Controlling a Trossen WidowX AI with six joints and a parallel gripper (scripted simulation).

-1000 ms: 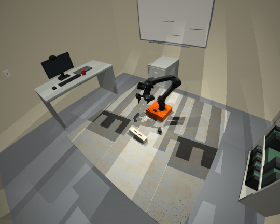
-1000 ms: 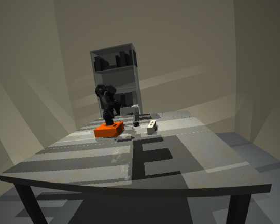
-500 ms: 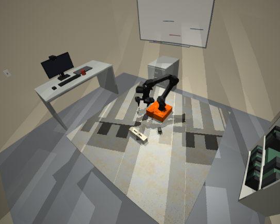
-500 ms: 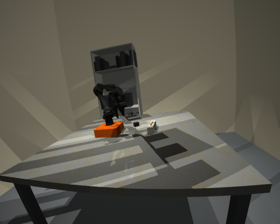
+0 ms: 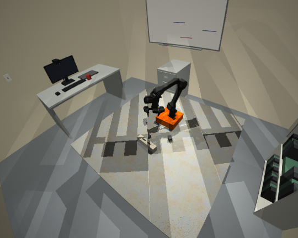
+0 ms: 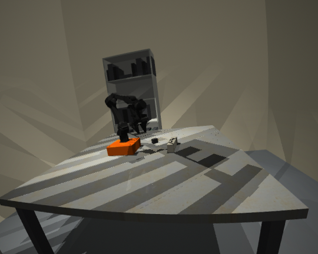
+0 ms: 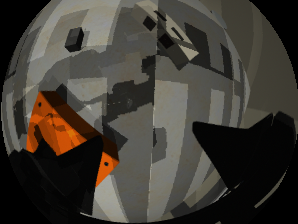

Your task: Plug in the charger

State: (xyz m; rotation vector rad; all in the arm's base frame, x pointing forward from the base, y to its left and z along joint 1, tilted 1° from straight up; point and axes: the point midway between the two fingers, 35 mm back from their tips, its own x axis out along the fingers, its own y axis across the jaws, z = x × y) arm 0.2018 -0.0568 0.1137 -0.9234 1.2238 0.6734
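Observation:
The beige power strip (image 5: 147, 143) (image 6: 172, 144) lies flat on the table (image 5: 172, 182) (image 6: 166, 191), in front of the arm's orange base (image 5: 169, 118) (image 6: 123, 146). The small black two-prong charger (image 5: 170, 138) (image 6: 154, 140) sits on the table between the base and the strip, apart from both. My gripper (image 5: 151, 111) (image 6: 139, 127) (image 7: 148, 133) is open and empty. It hangs in the air beside the base, above and short of both objects. In the wrist view the charger (image 7: 75, 38) is a dark block at the upper left and the strip (image 7: 181, 39) lies at the top middle.
Patchy shadows cross the table top. A desk with a monitor (image 5: 61, 69), a filing cabinet (image 5: 173, 72), a whiteboard (image 5: 187, 23) and a bookshelf (image 6: 131, 88) stand around the room, away from the table.

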